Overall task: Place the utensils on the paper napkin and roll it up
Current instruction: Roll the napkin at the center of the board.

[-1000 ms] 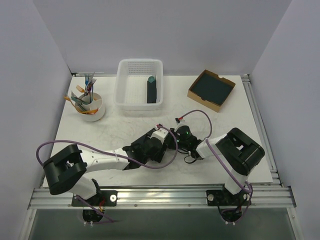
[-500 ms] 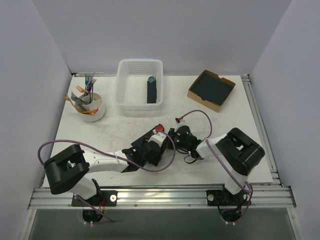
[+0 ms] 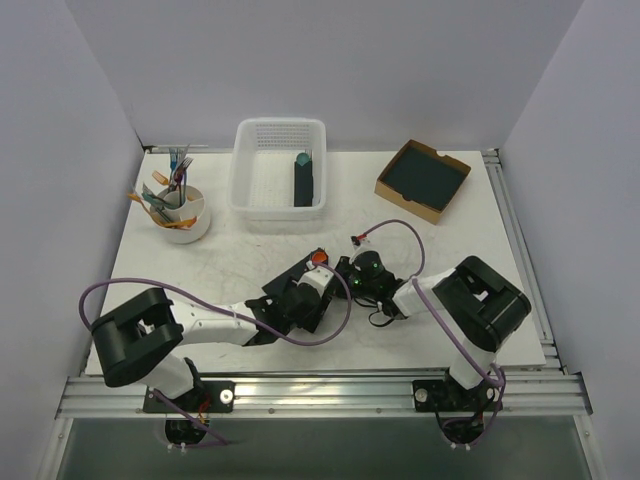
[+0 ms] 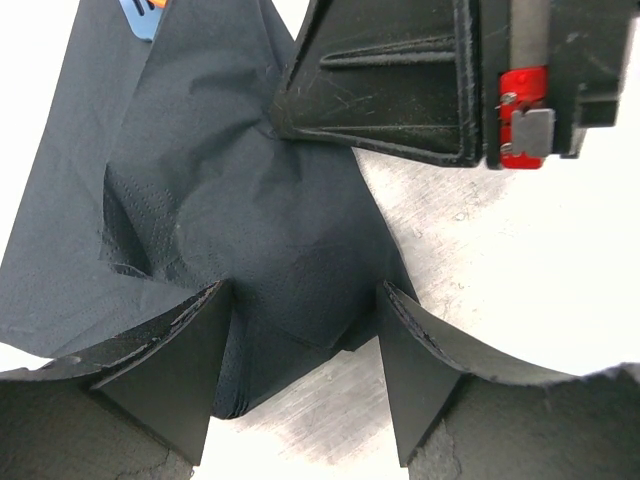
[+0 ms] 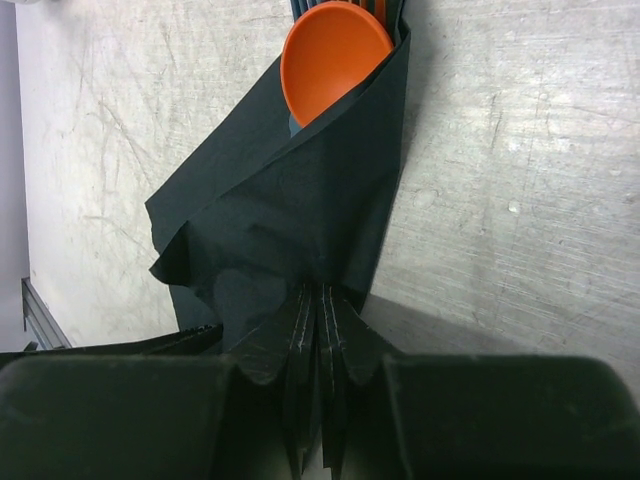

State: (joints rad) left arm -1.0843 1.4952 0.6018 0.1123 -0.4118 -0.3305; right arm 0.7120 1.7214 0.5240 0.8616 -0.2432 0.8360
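Gripping one thin near-black paper napkin (image 5: 290,200), wrapped round one bright orange plastic spoon (image 5: 335,55), with right fingers (image 5: 345,340) closed on its fold and left fingers (image 4: 170,370) spread open astride it, just near-side of the white bench's (image 3: 500,260) centre, with bare surface towards left and right edges.

We log the left arm (image 3: 205,322) and right arm (image 3: 480,305) as alike: white links, black joint housings, a purple cable (image 3: 110,290) along each. The right end effector (image 5: 318,300) bears a red tab (image 4: 522,110).

Matt creased paper napkin (image 5: 300,200), glossy plastic spoon (image 5: 335,55)
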